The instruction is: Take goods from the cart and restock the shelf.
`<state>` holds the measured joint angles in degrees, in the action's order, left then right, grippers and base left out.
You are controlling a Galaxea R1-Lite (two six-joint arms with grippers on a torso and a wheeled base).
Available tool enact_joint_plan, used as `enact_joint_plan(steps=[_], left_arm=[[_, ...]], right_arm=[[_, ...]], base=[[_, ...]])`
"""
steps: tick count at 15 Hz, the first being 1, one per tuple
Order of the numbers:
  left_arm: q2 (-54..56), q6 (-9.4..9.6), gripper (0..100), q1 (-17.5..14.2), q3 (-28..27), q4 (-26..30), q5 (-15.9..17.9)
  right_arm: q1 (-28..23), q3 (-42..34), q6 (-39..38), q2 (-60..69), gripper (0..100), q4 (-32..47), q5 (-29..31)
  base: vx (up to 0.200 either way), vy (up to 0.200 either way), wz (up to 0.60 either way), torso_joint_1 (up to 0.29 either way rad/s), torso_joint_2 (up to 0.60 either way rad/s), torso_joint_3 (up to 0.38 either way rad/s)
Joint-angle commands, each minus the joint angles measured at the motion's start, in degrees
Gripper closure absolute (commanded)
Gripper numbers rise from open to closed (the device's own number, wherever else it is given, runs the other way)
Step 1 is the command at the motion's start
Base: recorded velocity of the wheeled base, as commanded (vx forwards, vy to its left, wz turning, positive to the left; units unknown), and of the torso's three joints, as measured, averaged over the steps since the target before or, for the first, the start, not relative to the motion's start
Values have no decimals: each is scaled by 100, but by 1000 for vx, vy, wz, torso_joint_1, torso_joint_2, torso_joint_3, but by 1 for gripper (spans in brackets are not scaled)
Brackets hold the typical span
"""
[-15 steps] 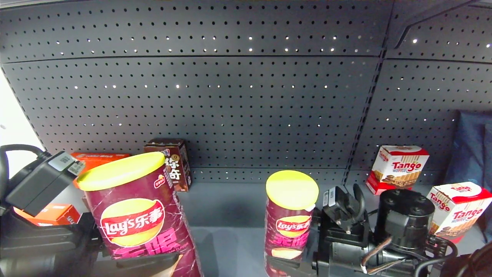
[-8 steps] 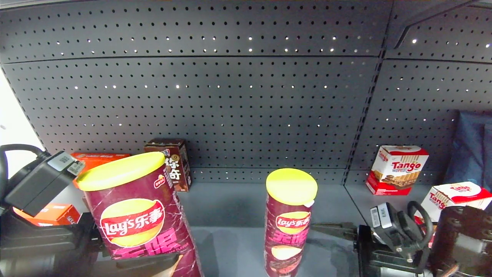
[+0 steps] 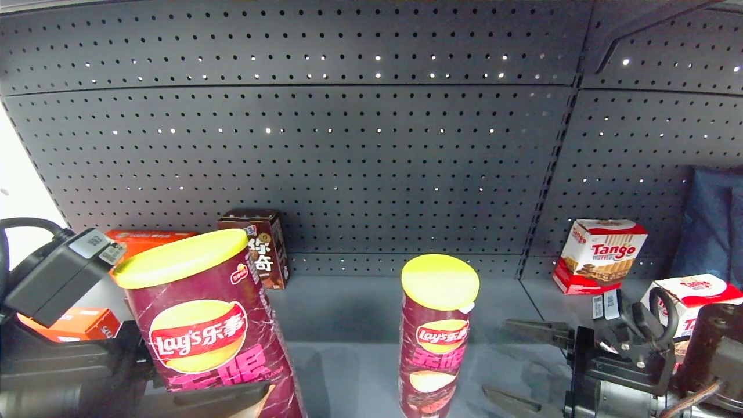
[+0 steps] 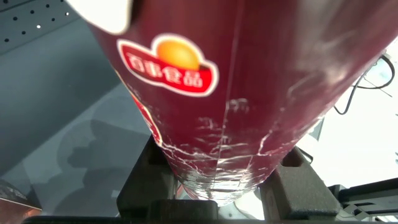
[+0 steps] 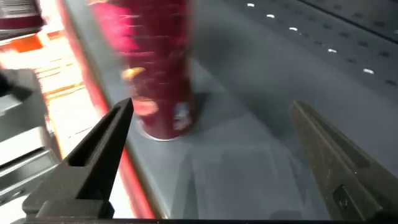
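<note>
- Shelf (image 3: 348, 162): dark pegboard back w/ a grey deck (image 3: 348, 313) below. All the goods I see sit on or over this deck.
- Held can (image 3: 203, 325): biggest item, maroon chip tube w/ yellow lid, at the front-left of the deck. It's tilted, lid leaning to my robot's left. In the L wrist cam the tube body (image 4: 249, 93) runs straight up out of the gripper. Can't tell if its base touches the deck.
- L gripper (image 4: 217, 199): clamped on the held can low on the tube, w/ a jaw block on each side of it.
- R gripper (image 3: 496, 357): fingers spread wide w/ nothing between them, low over the deck at front-right. Tips point toward the free can and there's a clear gap to it. In the R wrist cam (image 5: 211, 106) both fingers frame bare deck.
- Free can (image 3: 438, 337): same kind of tube, upright on the deck at mid-front, well apart from the held can. Nothing touches it. The R wrist cam shows it (image 5: 158, 68) beyond the fingertips, blurred.
- Blue pack (image 3: 711, 220): far right against the back. Can't tell what it is.
- Wafer boxes: one (image 3: 601, 255) by the back panel at right, another (image 3: 688, 305) nearer the front, partly behind the R arm.
- Orange boxes: one (image 3: 148, 241) at back-left behind the held can, another (image 3: 72, 324) nearer, partly behind the L wrist cam.
- Brown box (image 3: 261, 248): upright at the back, just right of the rear orange box.
</note>
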<state>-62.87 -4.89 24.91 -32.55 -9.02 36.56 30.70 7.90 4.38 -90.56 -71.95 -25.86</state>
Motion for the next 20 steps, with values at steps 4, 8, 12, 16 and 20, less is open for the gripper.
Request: enact_joint_plan(steps=[4, 8, 12, 16, 20], left_arm=[[20, -3, 100, 6, 12, -3, 0], [82, -3, 100, -3, 144, -3, 0], [249, -3, 100, -3, 354, -3, 0], [275, -3, 100, -12, 372, -12, 0], [301, -3, 100, -12, 381, -12, 0]], right_arm=[[-169, 186, 11, -163, 0, 5, 19], [-20, 282, 19, -111, 0, -12, -16], [42, 810, 19, 346, 0, 14, -25], [-11, 1891, 19, 1190, 0, 1403, 37], [33, 2427, 19, 1841, 0, 3275, 1540]], base=[[0, 0, 0, 0, 0, 0], [0, 0, 0, 0, 0, 0], [0, 0, 0, 0, 0, 0], [0, 0, 0, 0, 0, 0], [0, 0, 0, 0, 0, 0]])
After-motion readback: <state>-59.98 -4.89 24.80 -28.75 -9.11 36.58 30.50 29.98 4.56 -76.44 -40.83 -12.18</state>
